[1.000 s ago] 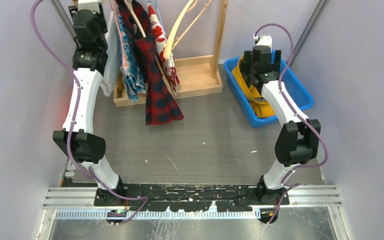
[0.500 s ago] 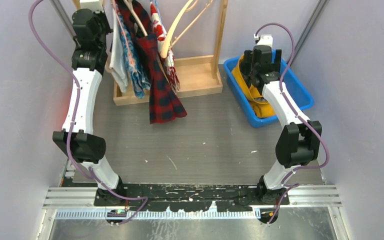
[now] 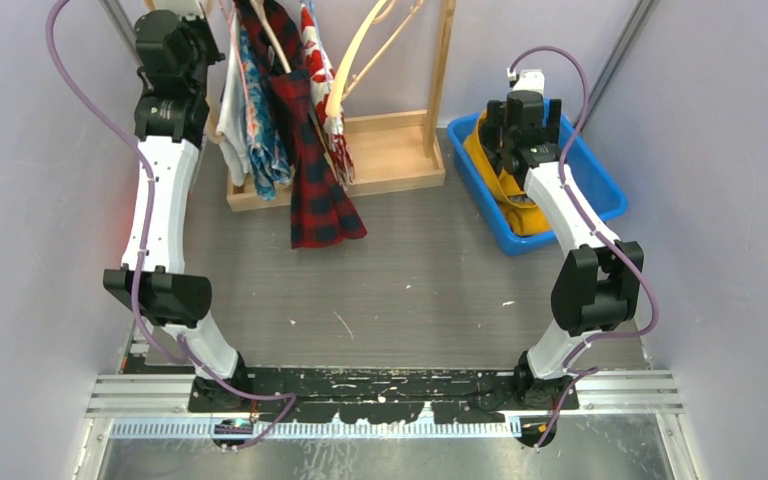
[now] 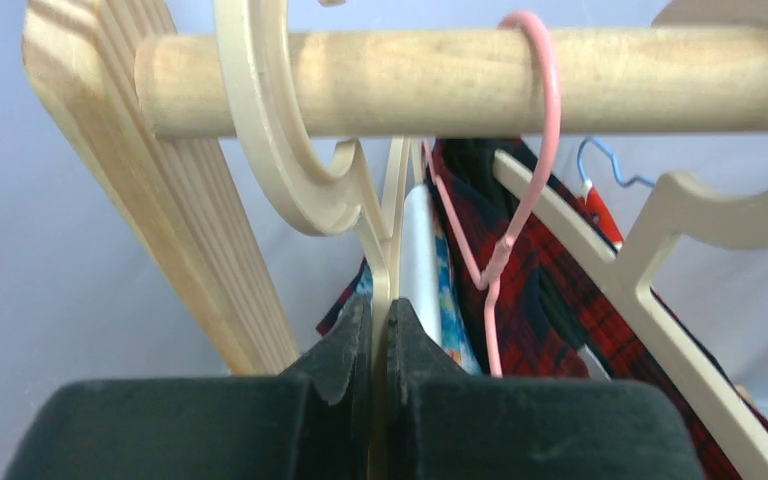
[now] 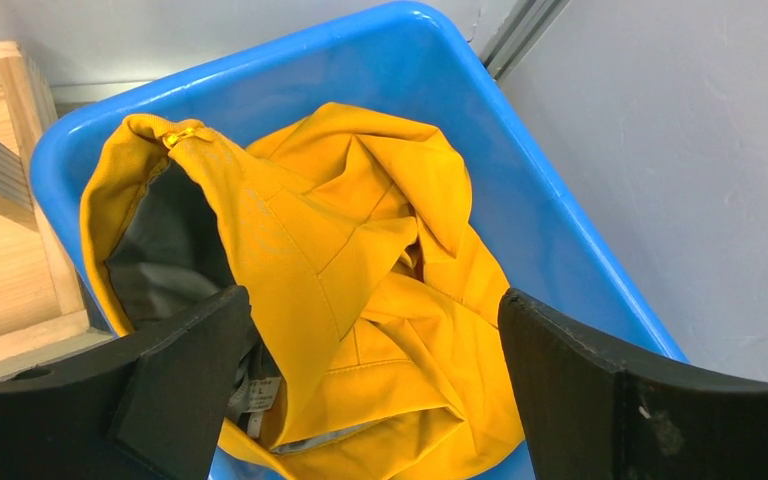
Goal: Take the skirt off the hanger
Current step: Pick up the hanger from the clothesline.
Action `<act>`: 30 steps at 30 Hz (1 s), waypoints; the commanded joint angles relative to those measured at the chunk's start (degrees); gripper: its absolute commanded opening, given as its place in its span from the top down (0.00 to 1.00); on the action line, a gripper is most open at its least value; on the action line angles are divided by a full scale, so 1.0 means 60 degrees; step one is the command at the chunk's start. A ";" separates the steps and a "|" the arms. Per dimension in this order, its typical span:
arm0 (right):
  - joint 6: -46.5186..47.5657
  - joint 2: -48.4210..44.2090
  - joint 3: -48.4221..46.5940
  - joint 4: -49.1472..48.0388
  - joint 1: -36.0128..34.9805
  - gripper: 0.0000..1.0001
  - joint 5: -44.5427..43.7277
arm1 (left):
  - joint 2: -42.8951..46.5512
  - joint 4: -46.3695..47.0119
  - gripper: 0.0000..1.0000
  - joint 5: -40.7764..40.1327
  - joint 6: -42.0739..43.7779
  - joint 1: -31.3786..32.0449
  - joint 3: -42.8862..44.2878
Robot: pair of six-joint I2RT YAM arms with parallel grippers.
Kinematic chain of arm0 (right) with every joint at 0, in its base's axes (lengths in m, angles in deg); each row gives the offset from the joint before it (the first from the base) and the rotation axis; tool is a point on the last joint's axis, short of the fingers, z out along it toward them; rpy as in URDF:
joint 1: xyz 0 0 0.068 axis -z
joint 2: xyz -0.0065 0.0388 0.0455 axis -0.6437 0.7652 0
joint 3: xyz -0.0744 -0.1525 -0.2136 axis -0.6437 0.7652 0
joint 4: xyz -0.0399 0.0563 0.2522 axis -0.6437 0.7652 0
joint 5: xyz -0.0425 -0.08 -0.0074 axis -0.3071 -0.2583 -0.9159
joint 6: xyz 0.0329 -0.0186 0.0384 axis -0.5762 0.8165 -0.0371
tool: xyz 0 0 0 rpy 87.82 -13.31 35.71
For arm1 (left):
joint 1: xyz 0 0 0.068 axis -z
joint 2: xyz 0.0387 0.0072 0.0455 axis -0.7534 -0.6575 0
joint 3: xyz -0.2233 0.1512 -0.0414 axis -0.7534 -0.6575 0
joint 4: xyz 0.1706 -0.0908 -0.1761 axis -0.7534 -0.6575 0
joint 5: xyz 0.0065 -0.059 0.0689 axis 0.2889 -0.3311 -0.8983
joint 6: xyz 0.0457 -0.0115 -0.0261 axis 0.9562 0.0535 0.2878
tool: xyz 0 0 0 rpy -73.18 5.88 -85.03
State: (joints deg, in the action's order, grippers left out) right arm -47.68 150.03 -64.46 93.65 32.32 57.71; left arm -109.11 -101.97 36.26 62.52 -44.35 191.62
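My left gripper (image 4: 380, 320) is shut on the thin neck of a cream hanger (image 4: 260, 130), whose hook sits over the wooden rail (image 4: 460, 80). A white skirt (image 4: 420, 240) hangs from that hanger, right beside my fingers. From above, the left gripper (image 3: 198, 35) is at the rack's top left, with the white skirt (image 3: 228, 120) below it. My right gripper (image 5: 372, 298) stands open over a blue bin (image 5: 260, 80), holding nothing. From above, the right gripper (image 3: 525, 125) hovers at the bin's far end.
A blue patterned garment (image 3: 260, 130), a red plaid one (image 3: 315, 170) on a cream hanger (image 4: 545, 130) and a red-and-white one (image 3: 318, 70) share the rack (image 3: 390, 150). Bare cream hangers (image 3: 360, 50) hang to the right. A yellow garment (image 5: 360, 250) fills the bin.
My left gripper has shut on the cream hanger's neck and risen slightly towards the rail. The hanging clothes have swayed. The right arm has stayed still.
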 commanded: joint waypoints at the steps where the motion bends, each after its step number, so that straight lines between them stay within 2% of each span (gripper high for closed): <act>1: -0.0075 -0.0327 -0.0083 -0.0284 0.0032 0.01 0.0073 | 0.1195 0.0691 1.00 0.0174 -0.0020 0.0064 -0.0310; 9: -0.0013 -0.0304 -0.0060 -0.0284 0.0028 0.02 0.0187 | 0.3369 0.0441 1.00 0.0111 -0.0317 0.0225 -0.3254; 14: -0.0231 -0.0180 -0.0321 -0.0156 -0.0003 0.05 0.0658 | 0.3998 -0.0654 1.00 0.0595 -0.0271 0.0244 -0.3335; 22: -0.0371 0.0012 -0.0765 0.0391 -0.0336 0.11 0.2042 | 0.5630 -0.2420 1.00 0.1371 -0.0174 0.0240 -0.4409; 26: -0.0112 0.0080 -0.1177 0.0735 -0.1043 0.12 0.2587 | 0.6152 -0.3665 1.00 0.2321 0.0092 0.0240 -0.4243; 30: 0.0196 0.0186 -0.1831 0.1504 -0.2190 0.09 0.4017 | 0.6885 -0.4153 1.00 0.3010 -0.0043 0.0240 -0.4640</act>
State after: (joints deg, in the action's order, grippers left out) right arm -48.31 151.25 -69.69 99.48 25.09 72.16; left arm -72.61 -124.94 47.25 62.52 -43.15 164.41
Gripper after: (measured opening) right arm 0.901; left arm 0.032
